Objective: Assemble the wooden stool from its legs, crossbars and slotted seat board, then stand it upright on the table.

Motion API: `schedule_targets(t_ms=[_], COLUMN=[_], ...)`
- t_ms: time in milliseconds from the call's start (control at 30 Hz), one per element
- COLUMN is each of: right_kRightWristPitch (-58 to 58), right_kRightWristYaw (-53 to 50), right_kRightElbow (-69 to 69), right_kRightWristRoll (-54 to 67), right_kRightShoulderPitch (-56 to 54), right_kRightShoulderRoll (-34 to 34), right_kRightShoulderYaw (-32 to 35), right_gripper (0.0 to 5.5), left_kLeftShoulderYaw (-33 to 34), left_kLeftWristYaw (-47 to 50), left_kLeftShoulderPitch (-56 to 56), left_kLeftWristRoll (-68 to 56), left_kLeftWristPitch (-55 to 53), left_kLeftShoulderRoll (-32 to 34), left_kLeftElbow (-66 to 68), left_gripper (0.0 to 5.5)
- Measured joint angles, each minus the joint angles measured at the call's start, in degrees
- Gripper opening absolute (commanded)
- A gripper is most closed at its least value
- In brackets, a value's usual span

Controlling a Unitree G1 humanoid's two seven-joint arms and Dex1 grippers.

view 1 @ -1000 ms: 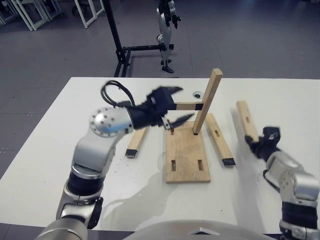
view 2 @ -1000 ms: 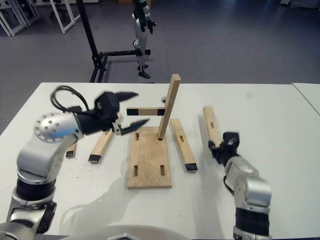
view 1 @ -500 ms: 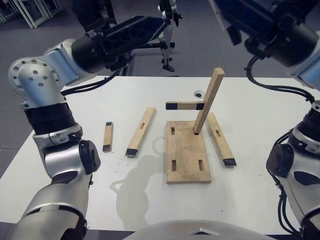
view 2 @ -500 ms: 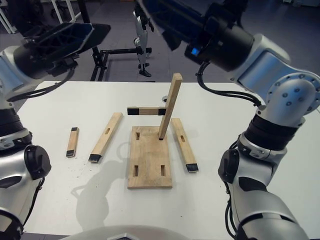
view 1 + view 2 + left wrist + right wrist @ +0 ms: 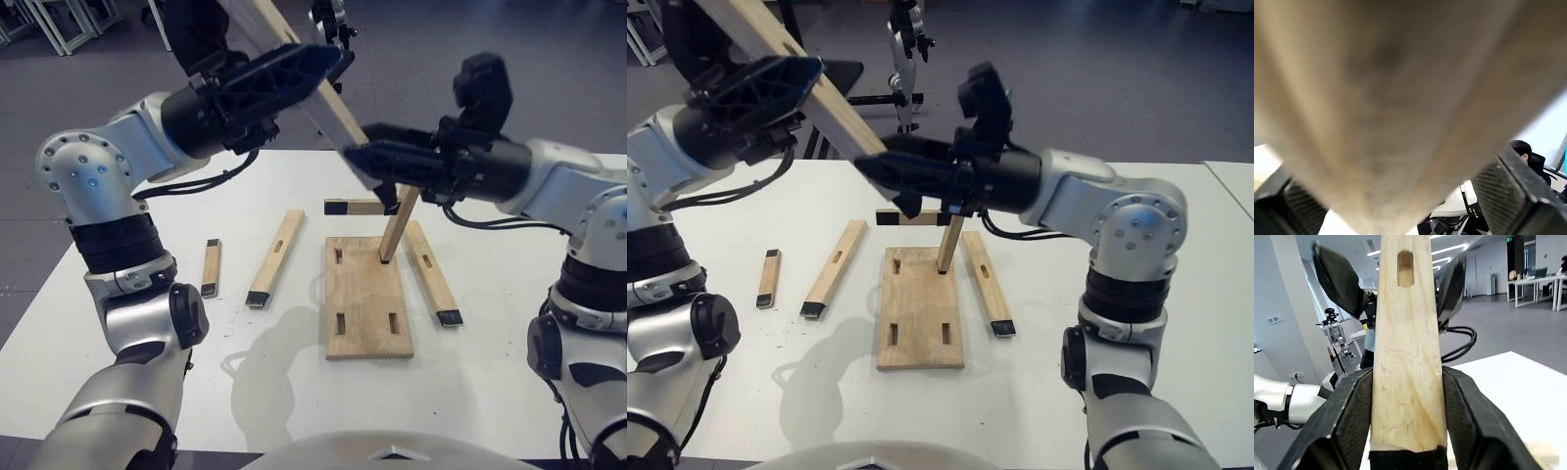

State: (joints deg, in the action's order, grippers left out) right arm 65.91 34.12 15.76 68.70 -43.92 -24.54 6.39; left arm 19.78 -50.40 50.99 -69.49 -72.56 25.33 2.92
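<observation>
The left gripper (image 5: 294, 70), upper left of the head view, and the right gripper (image 5: 377, 157), at centre, are both clamped on one long pale wooden leg with a black-capped end (image 5: 338, 116). The leg slants in the air above the flat slotted wooden seat board (image 5: 365, 311), lower centre on the white table (image 5: 470, 382). I judge one arm should release before the other tips the leg over a free slot, steering wide of the upright wooden leg (image 5: 395, 230) standing in the board. The right wrist view adds what the head view leaves unclear: the oval mortise (image 5: 1405, 268) facing the camera and that gripper's fingers (image 5: 1349, 426) squeezing the capped end.
</observation>
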Motion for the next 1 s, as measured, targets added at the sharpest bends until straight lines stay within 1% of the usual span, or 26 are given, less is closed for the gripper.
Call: schedule_targets(t_ms=[133, 167, 200, 300, 500, 533, 700, 767, 867, 900, 933, 1000], right_kRightWristPitch=[0.0, 0.0, 0.0, 0.0, 0.0, 0.0, 1.4, 2.0, 3.2, 4.0, 4.3, 5.4], right_kRightWristYaw=[1.1, 1.2, 1.4, 1.6, 1.6, 1.6, 1.6, 1.6, 1.6, 1.6, 1.2, -0.7], right_kRightElbow=[0.2, 0.2, 0.2, 0.4, 0.3, 0.0, -2.4, -3.0, -2.2, 1.3, 3.0, 9.3], right_kRightWristRoll=[0.0, 0.1, 0.1, 0.2, 0.2, 0.2, 1.4, 1.9, 3.6, 3.4, 2.9, 3.3], right_kRightShoulderPitch=[0.6, 0.5, 0.5, 0.5, 0.5, 0.3, -0.6, -0.9, -0.1, 3.0, 5.3, 13.3], right_kRightShoulderRoll=[-0.1, -0.1, -0.1, -0.1, -0.2, -0.2, -1.9, -3.3, -7.0, -9.9, -11.0, -13.4], right_kRightShoulderYaw=[-0.8, -0.8, -0.8, -1.0, -1.1, -1.2, -0.5, 0.2, 2.7, 3.3, 3.5, 3.8], right_gripper=[2.02, 2.02, 2.02, 2.02, 2.02, 2.40, 3.34, 3.76, 3.78, 3.78, 3.78, 3.78], left_kLeftShoulderYaw=[-1.7, -1.9, -2.1, -3.4, -4.3, -4.3, -4.5, -5.5, -6.2, -5.7, -5.3, -3.8], left_kLeftWristYaw=[-1.8, -2.2, -2.4, -3.5, -4.2, -4.2, -4.2, -5.0, -7.5, -8.4, -9.0, -9.9], left_kLeftShoulderPitch=[-4.2, -4.6, -4.8, -5.5, -5.5, -5.5, -5.7, -7.0, -7.8, -7.7, -7.6, -7.4], left_kLeftWristRoll=[-0.2, -0.3, -0.3, 0.1, 0.6, 0.6, 0.9, 1.7, 3.5, 4.9, 5.4, 5.9], left_kLeftWristPitch=[-0.9, -0.9, -0.8, -0.5, 0.8, 0.9, 1.4, 2.4, 4.7, 6.6, 7.5, 9.0], left_kLeftShoulderRoll=[2.4, 2.9, 3.3, 5.3, 6.1, 6.1, 6.4, 7.1, 9.0, 10.8, 11.5, 13.4], left_kLeftElbow=[-2.2, -2.4, -2.8, -3.3, -3.3, -3.2, -3.3, -4.6, -5.8, -4.9, -4.2, -2.9], left_gripper=[2.93, 2.88, 2.65, 2.27, 2.22, 2.22, 2.14, 2.08, 2.07, 2.07, 2.07, 2.07])
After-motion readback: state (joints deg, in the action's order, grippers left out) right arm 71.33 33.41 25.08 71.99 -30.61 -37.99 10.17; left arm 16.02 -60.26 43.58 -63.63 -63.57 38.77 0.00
